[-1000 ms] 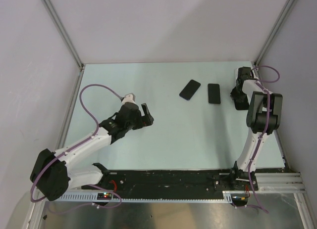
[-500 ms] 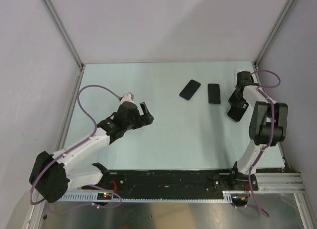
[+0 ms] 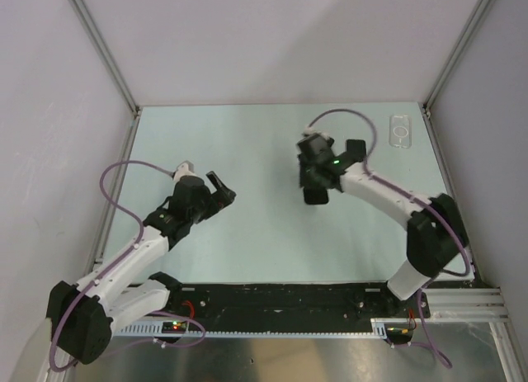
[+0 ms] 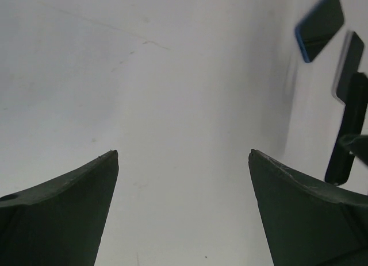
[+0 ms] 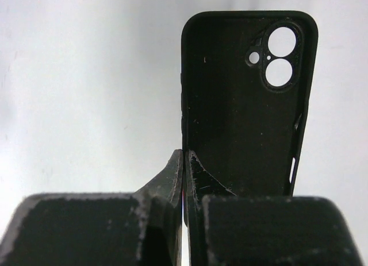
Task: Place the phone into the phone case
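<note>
Right gripper (image 5: 184,157) pinched shut on empty black phone case (image 5: 241,105), mid-table. Left gripper (image 4: 183,154) wide open, empty. We count two cases, two phones: blue-edged phone (image 4: 319,26), second phone (image 4: 349,65). Clear case (image 3: 400,132) empty, far-right corner.

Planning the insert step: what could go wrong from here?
Right gripper pinches the black case by one thin side wall only, so it could swing or slip. Its wrist sits over the blue-edged phone in the top view; lowering may knock it. Left gripper is open, away, steadying nothing.
</note>
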Motion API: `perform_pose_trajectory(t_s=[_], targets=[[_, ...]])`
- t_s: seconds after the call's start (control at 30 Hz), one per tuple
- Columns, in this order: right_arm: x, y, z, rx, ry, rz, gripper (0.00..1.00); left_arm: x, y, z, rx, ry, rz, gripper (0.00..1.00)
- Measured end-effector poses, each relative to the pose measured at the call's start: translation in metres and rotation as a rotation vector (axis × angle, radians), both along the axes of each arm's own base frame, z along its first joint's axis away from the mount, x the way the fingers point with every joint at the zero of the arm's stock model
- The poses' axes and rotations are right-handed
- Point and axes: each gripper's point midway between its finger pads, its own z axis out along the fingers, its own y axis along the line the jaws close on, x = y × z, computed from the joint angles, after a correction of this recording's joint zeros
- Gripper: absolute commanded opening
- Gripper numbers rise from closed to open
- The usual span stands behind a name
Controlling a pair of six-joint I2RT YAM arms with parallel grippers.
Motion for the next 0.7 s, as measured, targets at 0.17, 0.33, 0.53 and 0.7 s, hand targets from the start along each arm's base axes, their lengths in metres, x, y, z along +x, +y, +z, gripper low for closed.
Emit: perform_pose_trajectory(t_s=[0.17, 0.33, 0.53, 0.7], targets=[[-0.037, 0.079, -0.044, -0.07, 0.078, 0.18, 0.0, -0.005, 0.022, -0.019, 0.016, 0.043, 0.074, 0.98], [-0.064, 0.128, -0.076, -0.148, 0.108, 0.288, 0.54, -0.009, 0.029, -0.029, 0.022, 0.062, 0.1, 0.98], [-0.07, 0.135, -0.073, -0.154, 0.091, 0.326, 0.9, -0.01, 0.032, -0.032, 0.022, 0.07, 0.111, 0.98], [-0.04, 0.107, -0.043, -0.116, 0.039, 0.253, 0.94, -0.01, 0.032, -0.032, 0.022, 0.07, 0.112, 0.98]])
